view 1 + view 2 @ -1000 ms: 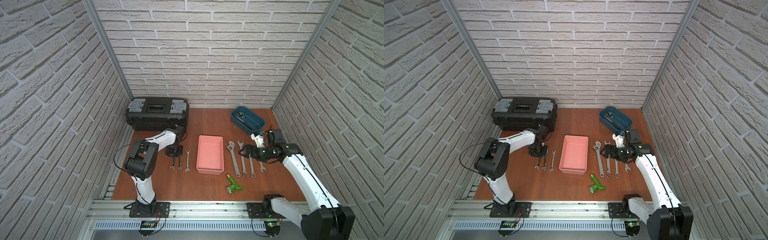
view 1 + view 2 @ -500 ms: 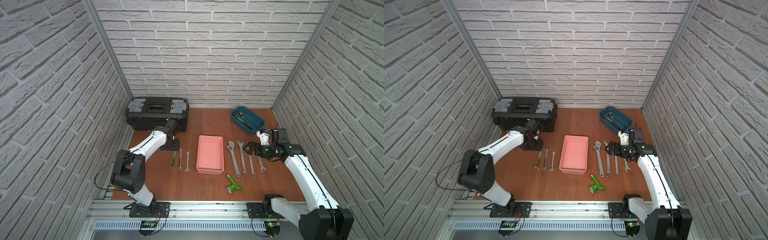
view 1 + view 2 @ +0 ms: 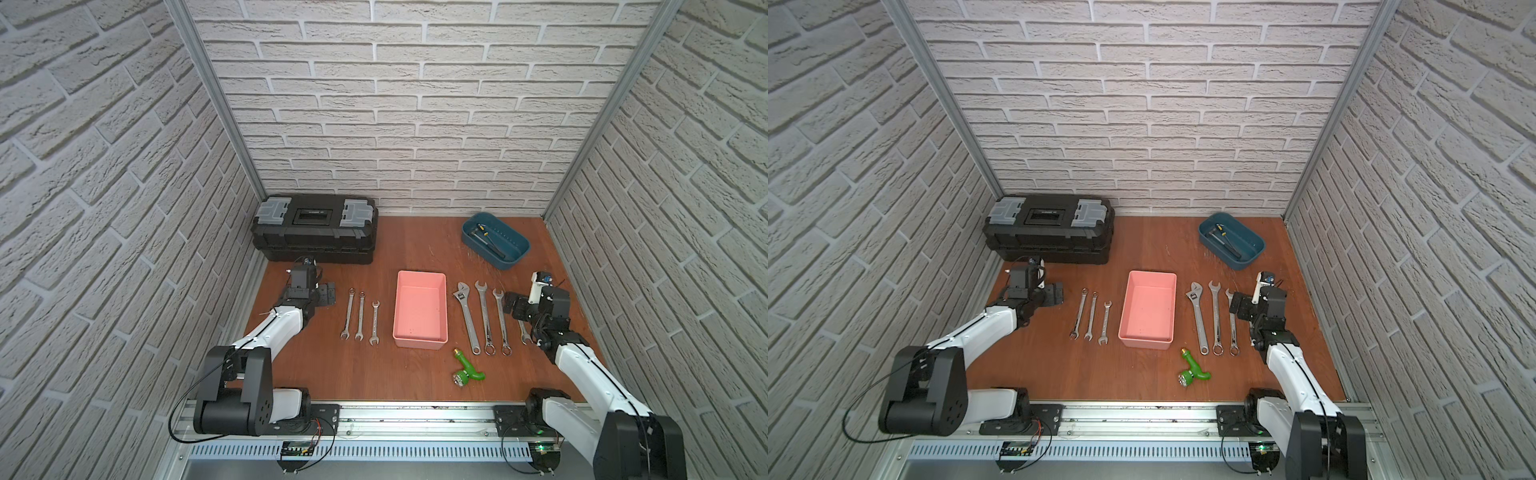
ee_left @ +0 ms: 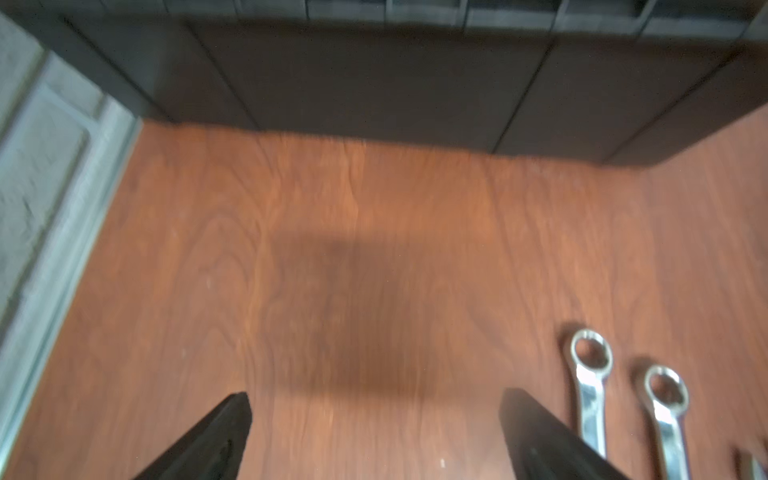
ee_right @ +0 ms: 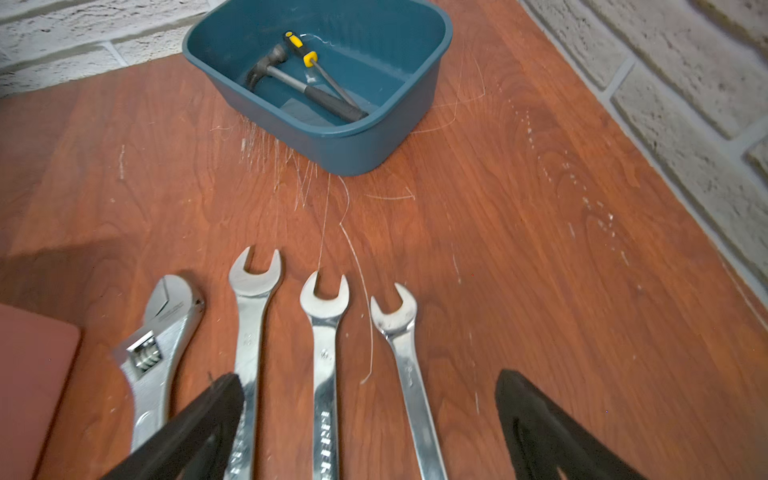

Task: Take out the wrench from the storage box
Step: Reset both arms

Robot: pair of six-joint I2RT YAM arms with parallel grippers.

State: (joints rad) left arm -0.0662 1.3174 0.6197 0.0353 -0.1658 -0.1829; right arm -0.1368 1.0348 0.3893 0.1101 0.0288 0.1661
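While the left gripper (image 3: 327, 294), by the left edge of the desk (image 3: 374, 374), stands agape and empty, three wrenches (image 3: 360, 316) lie rowed beside it, apparently already taken out. At desk centre the storage box (image 3: 419, 309) looks empty. Near the right edge the right gripper (image 3: 510, 306), spread and empty, overhangs the right row's last wrench (image 5: 400, 332), hiding most of it in both top views.

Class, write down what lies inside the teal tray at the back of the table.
Inside the teal tray lie a hammer and a yellow-handled screwdriver, close together. In the right wrist view, the tray's near wall hides a strip of its floor.
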